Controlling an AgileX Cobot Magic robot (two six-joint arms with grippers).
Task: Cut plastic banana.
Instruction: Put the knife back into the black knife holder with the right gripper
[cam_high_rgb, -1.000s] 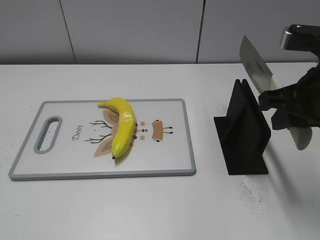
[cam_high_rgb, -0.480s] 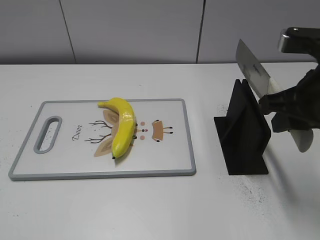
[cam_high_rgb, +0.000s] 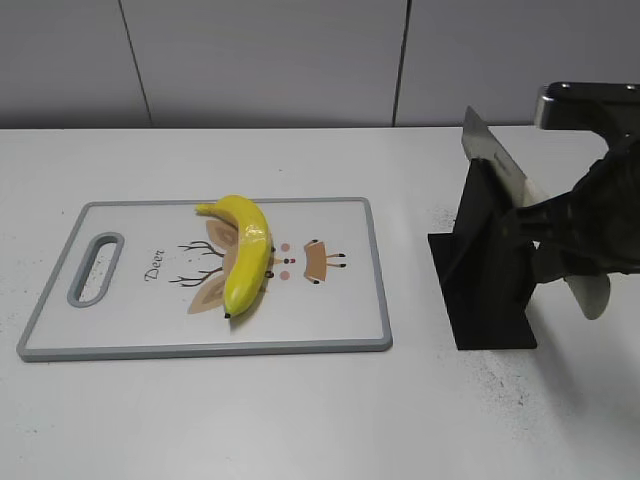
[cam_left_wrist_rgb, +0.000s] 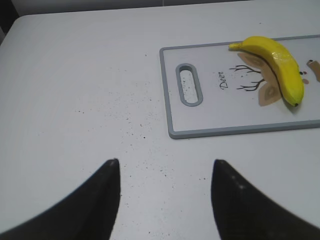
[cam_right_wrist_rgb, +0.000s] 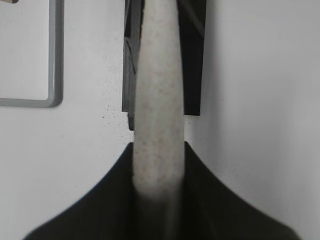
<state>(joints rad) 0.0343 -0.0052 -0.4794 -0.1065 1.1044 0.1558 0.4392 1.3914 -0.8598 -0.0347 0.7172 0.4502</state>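
The plastic banana (cam_high_rgb: 245, 255) is glossy yellow and lies whole on the middle of the white cutting board (cam_high_rgb: 330, 320). It also shows in the left wrist view (cam_left_wrist_rgb: 280, 67), far ahead and to the right of my open, empty left gripper (cam_left_wrist_rgb: 165, 162). My right gripper (cam_high_rgb: 535, 225) is shut on the pale handle (cam_right_wrist_rgb: 157, 100) of a knife. The knife's steel blade (cam_high_rgb: 490, 150) slants up to the left above the slot of the black knife stand (cam_high_rgb: 490, 290). The left arm is out of the exterior view.
The cutting board (cam_left_wrist_rgb: 210, 120) has a grey rim, a handle hole (cam_high_rgb: 95, 268) at its left end and a deer drawing. The black stand (cam_right_wrist_rgb: 192, 60) is on the table to the right of the board. Fine dark specks dot the white table.
My right gripper has moved left and down with the knife, so the blade sits lower and closer to the stand's slot. The banana and board have not moved.
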